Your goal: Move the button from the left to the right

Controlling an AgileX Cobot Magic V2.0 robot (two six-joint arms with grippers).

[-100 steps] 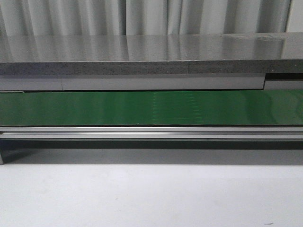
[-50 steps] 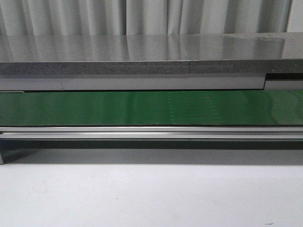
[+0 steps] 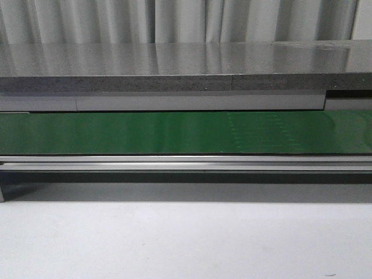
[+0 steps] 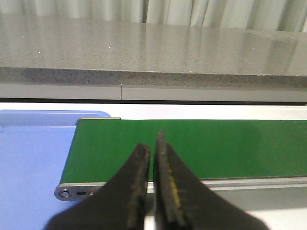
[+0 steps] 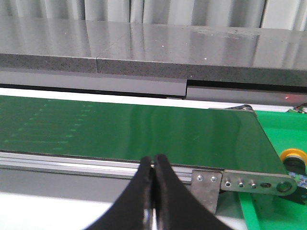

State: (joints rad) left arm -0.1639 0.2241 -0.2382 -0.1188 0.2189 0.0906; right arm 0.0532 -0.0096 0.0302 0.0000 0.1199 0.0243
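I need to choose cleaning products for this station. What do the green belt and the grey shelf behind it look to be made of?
The green belt looks like smooth PVC or rubber with a satin finish: it shows soft, blurred glare streaks. The grey shelf looks like polished speckled stone or composite: its top mirrors the curtain and its edge shows fine grain. The belt's side rail seems to be brushed aluminium.

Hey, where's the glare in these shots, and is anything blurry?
Front view: window light streaks the grey counter; pale sheen smears the green belt. Left wrist view: the left gripper is soft, too close. Right wrist view: the right gripper at the bottom centre is blurry.
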